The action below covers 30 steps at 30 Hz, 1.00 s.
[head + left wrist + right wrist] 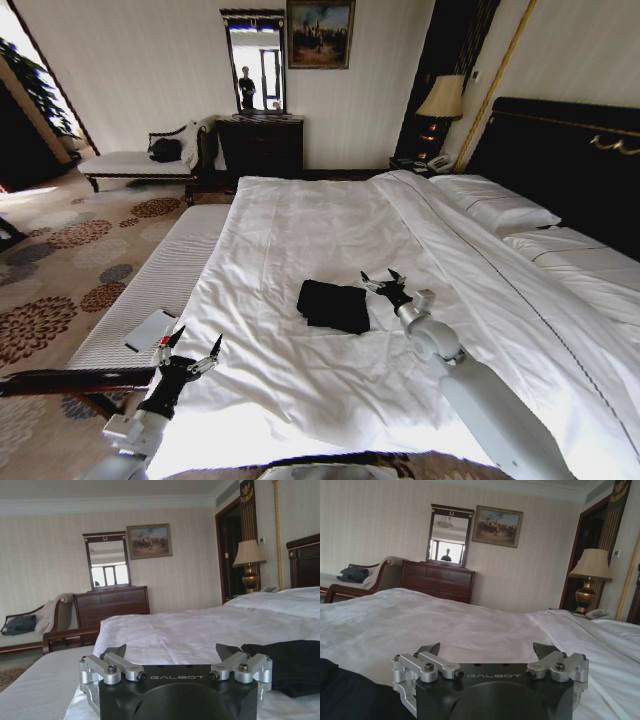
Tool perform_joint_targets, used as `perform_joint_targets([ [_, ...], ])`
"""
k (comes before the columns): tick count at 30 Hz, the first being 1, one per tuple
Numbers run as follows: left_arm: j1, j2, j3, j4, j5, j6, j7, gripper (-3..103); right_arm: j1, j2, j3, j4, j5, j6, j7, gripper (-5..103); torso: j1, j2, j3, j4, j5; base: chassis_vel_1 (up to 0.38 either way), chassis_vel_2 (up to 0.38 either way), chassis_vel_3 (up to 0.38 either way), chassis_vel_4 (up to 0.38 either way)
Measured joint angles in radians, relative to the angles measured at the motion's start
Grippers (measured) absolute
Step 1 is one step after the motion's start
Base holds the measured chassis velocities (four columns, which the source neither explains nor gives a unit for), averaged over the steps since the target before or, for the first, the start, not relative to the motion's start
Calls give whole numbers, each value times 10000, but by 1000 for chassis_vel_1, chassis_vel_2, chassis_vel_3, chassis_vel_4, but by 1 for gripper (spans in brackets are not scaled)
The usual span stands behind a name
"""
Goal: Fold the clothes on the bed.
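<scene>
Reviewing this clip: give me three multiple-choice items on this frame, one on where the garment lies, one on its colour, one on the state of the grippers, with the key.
1. Where do the clothes lie?
A. on the white sheets in the middle of the bed
B. on the bench by the wall
C. on the carpet

2. What colour is the garment?
A. white
B. black
C. red

3. How do the left gripper and the right gripper stand?
A. both shut on the fabric
B. the left one holds the fabric, the right one is open
C. both open and holding nothing

Key: 1 A, the folded bundle sits on the sheets mid-bed; 2 B, it is dark against the white bedding; 3 C, both pairs of fingers are spread, the right beside the bundle, the left at the bed's near edge.
</scene>
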Motion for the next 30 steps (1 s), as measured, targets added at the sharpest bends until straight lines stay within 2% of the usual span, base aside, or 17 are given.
perform_joint_targets([
  [2,-1,0,0,0,0,0,2,100,-1383,537,1074,666,-921,460,-319,100,-1,1,-1,5,-1,0,0,0,0],
  [3,-1,0,0,0,0,0,2,100,-1383,537,1074,666,-921,460,-319,100,-1,1,-1,5,-1,0,0,0,0],
  [5,0,1,0,0,0,0,1,100,-2283,1201,1747,1103,-1526,974,-556,100,-2,2,-1,13,-1,0,0,0,0],
  [6,0,1,0,0,0,0,1,100,-2283,1201,1747,1103,-1526,974,-556,100,-2,2,-1,13,-1,0,0,0,0],
  [8,-1,0,0,0,0,0,0,100,-3021,1834,2206,1304,-1950,1525,-683,100,-2,2,0,11,-4,0,0,0,0],
  [9,-1,0,0,0,0,0,0,100,-3021,1834,2206,1304,-1950,1525,-683,100,-2,2,0,11,-4,0,0,0,0],
  [13,0,0,0,0,0,0,0,100,-3952,2804,2438,1642,-1950,2114,-851,100,-2,2,0,9,-2,0,0,0,0],
  [18,0,0,0,0,0,0,0,100,-4277,3207,2404,1839,-2089,2341,-919,100,-1,2,0,9,-5,0,0,0,0],
  [30,-1,0,0,0,0,0,1,100,-4231,3196,2335,1843,-2067,2329,-910,100,0,-1,1,10,-3,0,0,0,0],
])
